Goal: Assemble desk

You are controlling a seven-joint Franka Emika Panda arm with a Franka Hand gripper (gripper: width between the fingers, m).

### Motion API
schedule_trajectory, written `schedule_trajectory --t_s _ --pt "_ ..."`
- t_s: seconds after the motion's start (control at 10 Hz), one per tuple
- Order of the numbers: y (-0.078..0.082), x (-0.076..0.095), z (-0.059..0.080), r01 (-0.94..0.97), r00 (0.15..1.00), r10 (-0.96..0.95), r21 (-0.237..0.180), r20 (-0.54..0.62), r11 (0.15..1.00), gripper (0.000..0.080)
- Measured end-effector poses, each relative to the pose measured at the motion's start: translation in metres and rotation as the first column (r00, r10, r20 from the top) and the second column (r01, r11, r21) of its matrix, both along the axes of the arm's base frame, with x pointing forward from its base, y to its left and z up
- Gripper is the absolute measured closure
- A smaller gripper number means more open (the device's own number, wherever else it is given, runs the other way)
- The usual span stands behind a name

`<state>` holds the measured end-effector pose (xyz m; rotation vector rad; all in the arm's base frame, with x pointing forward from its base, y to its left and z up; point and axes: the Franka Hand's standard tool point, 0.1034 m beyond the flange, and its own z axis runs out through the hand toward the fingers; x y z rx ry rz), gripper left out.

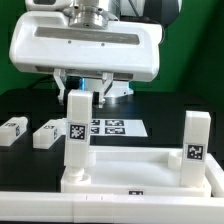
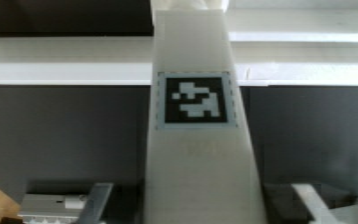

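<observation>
In the exterior view, the gripper [image 1: 84,90] hangs above the white tabletop [image 1: 140,172], which lies along the near edge of the black surface [image 1: 28,106]. A tagged leg [image 1: 77,135] stands upright in the tabletop's corner on the exterior view's left, its top reaching up between the light grey fingers [image 1: 62,82]. The fingers stand partly spread on either side of that top, and I cannot tell whether they press on it or only flank it. A second leg [image 1: 195,141] stands upright in the corner on the exterior view's right. Two more legs lie loose on the surface at the exterior view's left, one by the edge [image 1: 12,128] and one just beside it [image 1: 47,133]. The marker board [image 1: 114,127] lies flat behind the tabletop. In the wrist view, the leg [image 2: 197,60] runs straight down the middle, its tag [image 2: 197,100] facing the camera, and its far end meets the white tabletop [image 2: 51,62]. The grey fingers [image 2: 99,198] sit on either side of the leg, with a dark strip showing between each and the leg.
</observation>
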<state>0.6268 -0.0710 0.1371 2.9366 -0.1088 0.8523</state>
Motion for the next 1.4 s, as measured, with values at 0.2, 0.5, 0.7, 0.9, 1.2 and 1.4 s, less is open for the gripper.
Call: schedule_trajectory --t_s 0.2,0.5,0.7,0.9,1.2,1.4 --pt "0.0019 -0.0021 -0.0007 -0.003 1.0 0.003 -0.005 0.011 1.0 0.0509" --pt "0.0017 -0.0008 -0.001 -0.003 1.0 0.003 -0.011 0.027 1.0 0.0509" --pt "0.0025 -0.0004 -0.0009 -0.004 1.0 0.004 -0.012 0.03 1.0 0.0509" --pt "0.0076 0.0001 -0.001 -0.011 0.999 0.011 -0.011 0.03 1.0 0.0509" --pt "0.007 -0.001 -0.0024 -0.01 1.0 0.01 -0.011 0.028 1.0 0.0509" --pt "0.0075 -0.0057 -0.0065 -0.01 1.0 0.011 -0.011 0.02 1.0 0.0509"
